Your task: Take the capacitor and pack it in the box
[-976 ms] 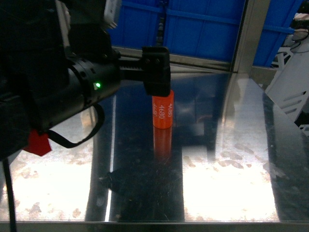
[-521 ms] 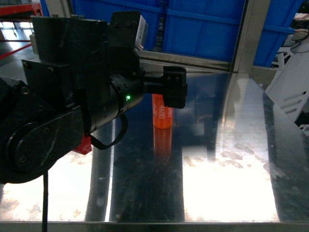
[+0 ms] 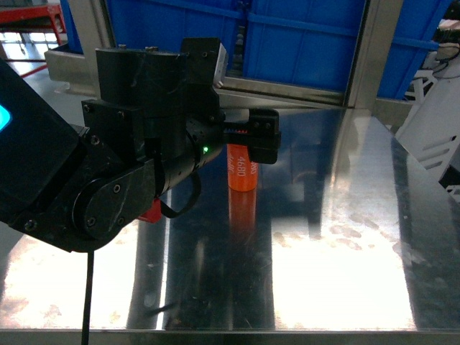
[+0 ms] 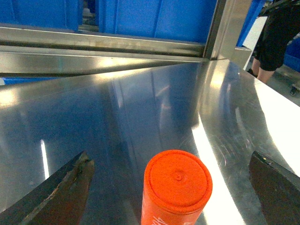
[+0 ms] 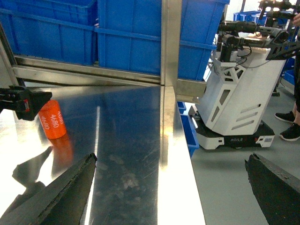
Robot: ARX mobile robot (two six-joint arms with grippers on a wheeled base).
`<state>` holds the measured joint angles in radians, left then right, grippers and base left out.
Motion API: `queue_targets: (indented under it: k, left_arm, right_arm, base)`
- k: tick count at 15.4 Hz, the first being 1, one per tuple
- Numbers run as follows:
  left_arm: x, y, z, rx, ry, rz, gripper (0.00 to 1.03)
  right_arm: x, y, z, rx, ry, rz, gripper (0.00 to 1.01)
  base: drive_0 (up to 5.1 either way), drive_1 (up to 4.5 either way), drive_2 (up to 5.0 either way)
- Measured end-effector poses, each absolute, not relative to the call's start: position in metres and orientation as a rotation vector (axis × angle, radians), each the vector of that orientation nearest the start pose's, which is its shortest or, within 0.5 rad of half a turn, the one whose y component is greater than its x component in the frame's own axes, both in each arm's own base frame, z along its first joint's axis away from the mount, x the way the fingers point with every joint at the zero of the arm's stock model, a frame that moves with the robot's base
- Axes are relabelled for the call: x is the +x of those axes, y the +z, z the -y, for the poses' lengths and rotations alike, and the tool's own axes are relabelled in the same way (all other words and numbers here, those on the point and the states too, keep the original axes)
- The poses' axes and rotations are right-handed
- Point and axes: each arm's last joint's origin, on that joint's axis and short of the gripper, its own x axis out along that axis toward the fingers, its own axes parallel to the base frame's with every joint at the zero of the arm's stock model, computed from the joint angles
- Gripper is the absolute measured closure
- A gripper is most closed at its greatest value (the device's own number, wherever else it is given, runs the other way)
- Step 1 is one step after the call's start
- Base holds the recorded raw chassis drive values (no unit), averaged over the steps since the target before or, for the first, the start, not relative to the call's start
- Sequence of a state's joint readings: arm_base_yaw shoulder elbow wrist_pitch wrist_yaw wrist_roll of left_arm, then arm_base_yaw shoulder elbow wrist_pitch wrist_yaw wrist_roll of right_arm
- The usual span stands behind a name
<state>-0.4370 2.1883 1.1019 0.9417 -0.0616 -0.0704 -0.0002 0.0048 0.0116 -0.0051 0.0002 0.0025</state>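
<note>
The steel table [image 3: 345,237] fills most of each view — polished, streaked with glare, and backed by a metal rail and upright post [image 5: 168,42]. Behind the rail stand large blue bins [image 5: 126,33]. Off the table's right edge, on the grey floor, sits a white wheeled robot base [image 5: 234,103] marked AGILE, and a person's legs and dark shoes show at the far right of the right wrist view.

The left arm [image 3: 129,180] reaches in from the left of the head view, a green light glowing on its wrist. Its left tool [image 4: 173,187] is spread wide: one dark finger [image 4: 61,192] lies well left of the capacitor and the other well right, neither touching it. The right tool [image 5: 171,197] is likewise spread, its two worn fingers at the bottom corners of its own view, hanging over the table's right edge and holding nothing.

The capacitor [image 3: 243,172] — an orange cylinder with white numbers reading 4680 — stands upright on the table near the back rail, its round cap [image 4: 178,180] directly between the left tool's fingers. Its reflection runs down the steel below it.
</note>
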Motion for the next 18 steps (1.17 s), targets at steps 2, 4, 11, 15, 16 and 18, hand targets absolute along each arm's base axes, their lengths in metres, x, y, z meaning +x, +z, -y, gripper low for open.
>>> queue_targets:
  k: [2,4,11,15,16,18]
  left_arm:
    - [0.399,0.111,0.184,-0.03,-0.365,-0.167,0.05]
    - [0.403,0.103,0.187,-0.025,-0.368,-0.189,0.05]
    - [0.423,0.07,0.199,-0.006,-0.353,-0.268,0.05]
    - [0.425,0.069,0.202,0.002,-0.351,-0.283,0.44]
    - [0.425,0.07,0.202,-0.004,-0.353,-0.288,0.55]
    - [0.414,0.081,0.191,-0.022,-0.359,-0.283,0.57]
  right_arm:
    - [0.097,0.167,0.0,0.002,0.0,0.002,0.03]
    - [0.097,0.167,0.0,0.002,0.0,0.002,0.03]
    - [0.097,0.167,0.0,0.002,0.0,0.002,0.03]
    - [0.097,0.167,0.0,0.002,0.0,0.002,0.03]
    - [0.097,0.167,0.0,0.002,0.0,0.002,0.03]
    - [0.097,0.167,0.0,0.002,0.0,0.001,0.03]
  base:
    - [0.0,0.0,0.0]
    - [0.0,0.0,0.0]
    - [0.0,0.0,0.0]
    - [0.0,0.0,0.0]
    - [0.0,0.0,0.0]
    - [0.0,0.0,0.0]
